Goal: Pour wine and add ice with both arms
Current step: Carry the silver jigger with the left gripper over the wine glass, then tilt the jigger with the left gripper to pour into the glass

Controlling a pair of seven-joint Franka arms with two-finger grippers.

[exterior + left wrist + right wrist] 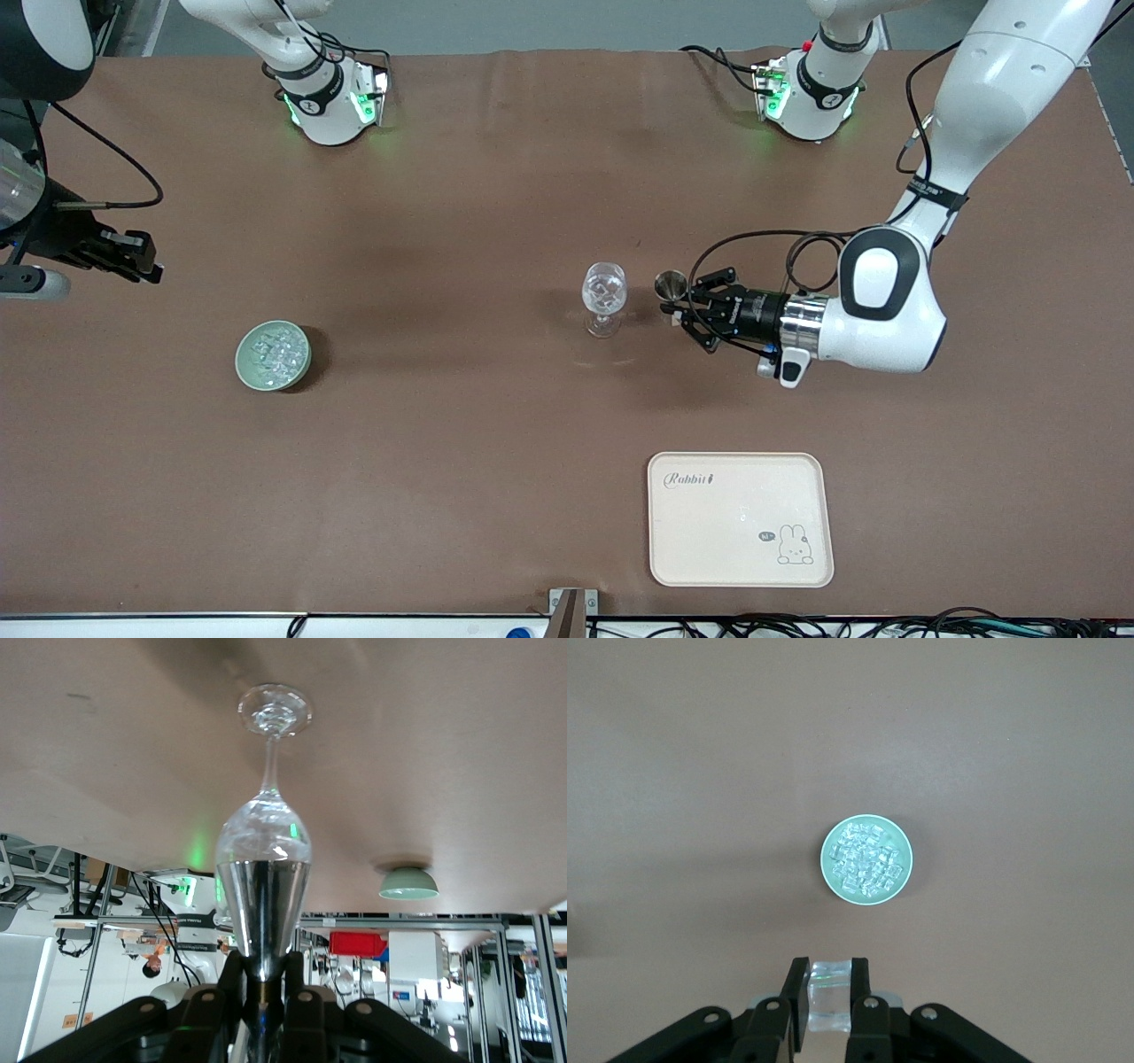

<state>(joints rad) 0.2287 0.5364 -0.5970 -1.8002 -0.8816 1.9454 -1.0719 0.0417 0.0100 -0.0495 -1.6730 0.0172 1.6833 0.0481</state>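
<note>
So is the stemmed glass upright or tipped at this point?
Upright. The stemmed glass stands on its foot on the brown table; the left gripper holds a metal cone beside its bowl.

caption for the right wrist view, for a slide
Right gripper shut on a clear ice cube, above the pale green bowl of ice chunks on the brown table.

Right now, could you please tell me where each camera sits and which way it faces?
Front view: high across the table, facing both arms' bases; shows the left hand beside the wine glass.
Left wrist view: on the left arm, looking past its hand at the glass.
Right wrist view: above the bowl, looking down past its hand.
Shared: all three show the bowl.
</note>
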